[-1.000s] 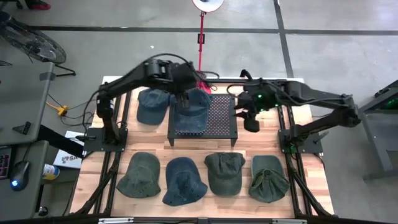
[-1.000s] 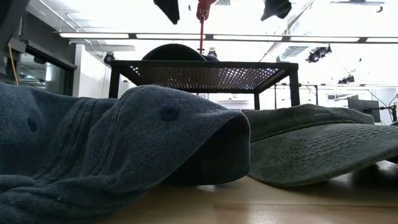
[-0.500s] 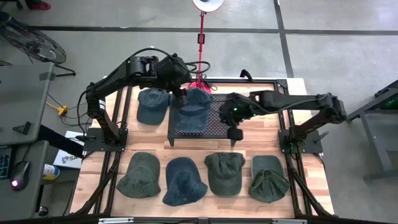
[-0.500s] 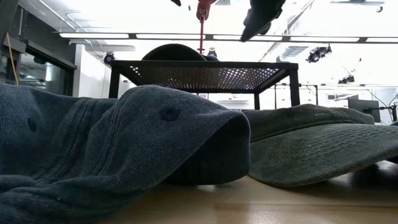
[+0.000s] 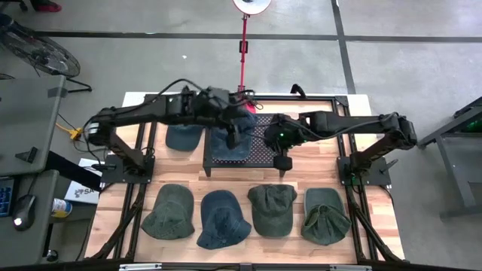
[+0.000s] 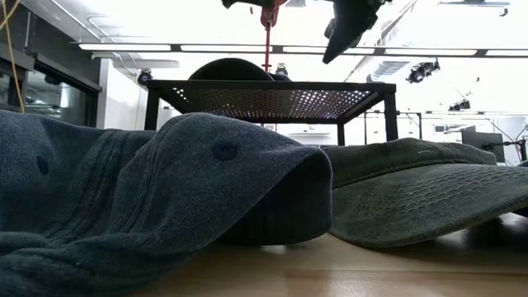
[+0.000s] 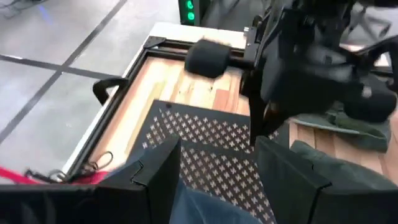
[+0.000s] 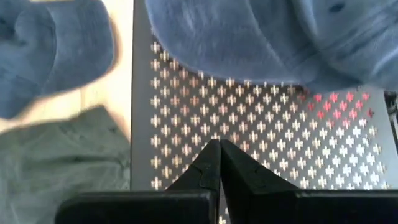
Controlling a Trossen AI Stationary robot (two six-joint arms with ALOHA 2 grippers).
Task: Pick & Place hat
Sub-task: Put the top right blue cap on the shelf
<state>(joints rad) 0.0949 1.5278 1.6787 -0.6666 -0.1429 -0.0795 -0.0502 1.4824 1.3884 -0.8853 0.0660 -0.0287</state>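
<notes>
A blue hat [image 5: 226, 143] lies on the left part of a black perforated stand [image 5: 263, 135], its crown showing above the stand top in the low view [image 6: 231, 68]. My left gripper [image 5: 233, 134] hangs above this hat, open, with a finger on either side of the cloth [image 7: 205, 208] and clear of it; only its lower edge shows in the low view [image 6: 247, 3]. My right gripper [image 8: 219, 149] is shut and points down and toward the table's left over the bare right part of the stand [image 8: 261, 124], above it in the low view [image 6: 332, 51].
Another blue hat [image 5: 179, 135] lies on the table left of the stand, partly under my left arm. Along the near edge lies a row of hats: green [image 5: 167, 212], blue [image 5: 224, 218], green [image 5: 271, 208], green [image 5: 325, 216]. A red pole [image 5: 243, 53] stands on the table's far edge.
My left gripper has swung out toward the far edge and come back toward the near edge and right, over the hat on the stand, its height about the same. My right gripper has moved toward the table's left, over the stand, and come down. The hats have stayed put.
</notes>
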